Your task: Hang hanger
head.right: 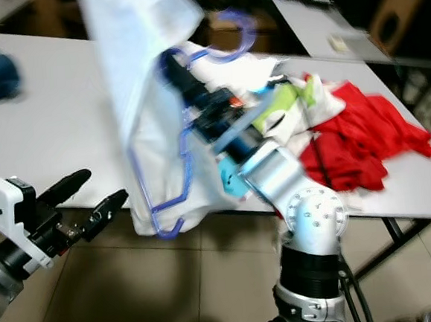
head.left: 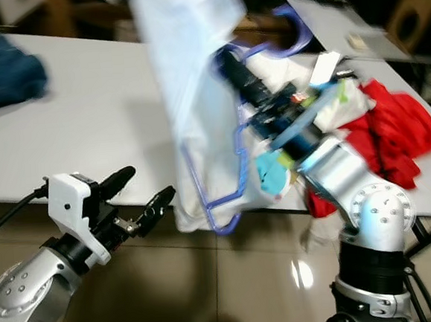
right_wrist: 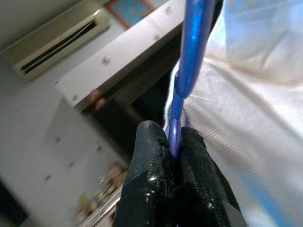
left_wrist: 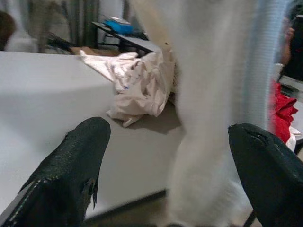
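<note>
A blue wire hanger (head.left: 222, 226) hangs tilted above the table's front edge with a white garment (head.left: 187, 81) draped on it. Its hook (head.left: 295, 35) points to the back right. My right gripper (head.left: 228, 57) reaches up from the right and is shut on the hanger's wire near the top; in the right wrist view the blue wire (right_wrist: 182, 71) runs pinched between the fingertips (right_wrist: 147, 156). My left gripper (head.left: 145, 190) is open, low at the table's front edge, just left of the garment's hem. The left wrist view has the white garment (left_wrist: 213, 118) ahead between the spread fingers (left_wrist: 71, 165).
The white table (head.left: 100, 118) spans the view. A dark blue cloth (head.left: 3, 73) lies at its far left, and red clothes (head.left: 400, 131) in a mixed pile lie at the right. A beige garment (left_wrist: 142, 85) lies on the table. Tiled floor (head.left: 226, 294) is below.
</note>
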`<state>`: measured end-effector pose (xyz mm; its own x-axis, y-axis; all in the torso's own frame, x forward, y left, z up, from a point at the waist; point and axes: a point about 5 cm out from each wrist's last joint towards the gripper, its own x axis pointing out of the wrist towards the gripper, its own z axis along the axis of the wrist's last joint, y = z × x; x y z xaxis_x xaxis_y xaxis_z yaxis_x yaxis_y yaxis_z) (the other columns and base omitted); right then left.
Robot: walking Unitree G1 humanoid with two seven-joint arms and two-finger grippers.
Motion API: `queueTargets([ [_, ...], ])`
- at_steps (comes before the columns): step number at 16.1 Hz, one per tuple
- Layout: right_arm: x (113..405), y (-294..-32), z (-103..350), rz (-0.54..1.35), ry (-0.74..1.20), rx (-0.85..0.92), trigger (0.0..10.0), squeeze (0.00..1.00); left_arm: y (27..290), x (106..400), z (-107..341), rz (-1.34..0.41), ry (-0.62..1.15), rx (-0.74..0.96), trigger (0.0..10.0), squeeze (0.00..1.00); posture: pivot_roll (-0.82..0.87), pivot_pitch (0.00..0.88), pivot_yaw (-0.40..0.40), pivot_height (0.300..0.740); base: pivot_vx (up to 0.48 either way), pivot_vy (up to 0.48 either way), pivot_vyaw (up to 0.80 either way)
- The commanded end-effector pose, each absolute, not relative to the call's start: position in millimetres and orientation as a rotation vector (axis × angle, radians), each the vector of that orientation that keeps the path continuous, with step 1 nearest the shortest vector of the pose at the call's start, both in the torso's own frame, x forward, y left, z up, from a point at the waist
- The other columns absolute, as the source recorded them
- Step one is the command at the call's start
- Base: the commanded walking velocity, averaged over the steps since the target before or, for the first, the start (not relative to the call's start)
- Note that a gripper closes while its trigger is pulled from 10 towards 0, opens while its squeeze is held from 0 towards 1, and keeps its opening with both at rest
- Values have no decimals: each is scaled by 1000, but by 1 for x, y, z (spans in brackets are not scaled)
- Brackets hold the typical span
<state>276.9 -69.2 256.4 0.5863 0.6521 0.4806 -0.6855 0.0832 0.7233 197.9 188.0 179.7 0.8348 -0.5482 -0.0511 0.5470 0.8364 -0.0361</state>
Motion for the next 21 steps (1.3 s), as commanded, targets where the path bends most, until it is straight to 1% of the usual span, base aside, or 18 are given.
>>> queueTargets([
  [1, 276, -71, 258, 1005, -49, 1114, 10000, 0, 181, 195, 182, -604, 51, -29, 10000, 1000, 50, 23, -111, 740, 0, 0, 731],
  [4, 277, -68, 256, 1017, -32, 1114, 10000, 0, 179, 190, 180, -598, 55, -44, 10000, 1000, 61, 28, -131, 740, 0, 0, 731],
  [6, 285, -73, 261, 1017, -49, 1106, 10000, 0, 179, 187, 179, -585, 55, -57, 10000, 1000, 70, 29, -147, 740, 0, 0, 725],
  [9, 289, -74, 262, 1022, -50, 1094, 10000, 0, 179, 186, 177, -572, 62, -55, 10000, 1000, 74, 27, -152, 740, 0, 0, 727],
  [11, 287, -71, 255, 1027, -25, 1079, 10000, 0, 182, 189, 173, -540, 90, -30, 10000, 1000, 75, 24, -151, 740, 0, 0, 731],
  [12, 284, -75, 238, 986, 16, 1071, 10000, 0, 184, 194, 167, -517, 125, 5, 10000, 1000, 65, 18, -133, 740, 0, 0, 725],
  [15, 277, -88, 217, 912, 41, 1083, 10000, 0, 178, 206, 164, -525, 129, 53, 10000, 1000, 48, 10, -99, 740, 0, 0, 727],
  [17, 274, -91, 211, 882, 41, 1097, 10000, 0, 175, 213, 167, -531, 108, 49, 10000, 1000, 38, 6, -76, 740, 0, 0, 728],
  [21, 271, -91, 207, 855, 27, 1097, 10000, 0, 171, 218, 166, -556, 110, 73, 10000, 1000, 33, 2, -59, 740, 0, 0, 725],
])
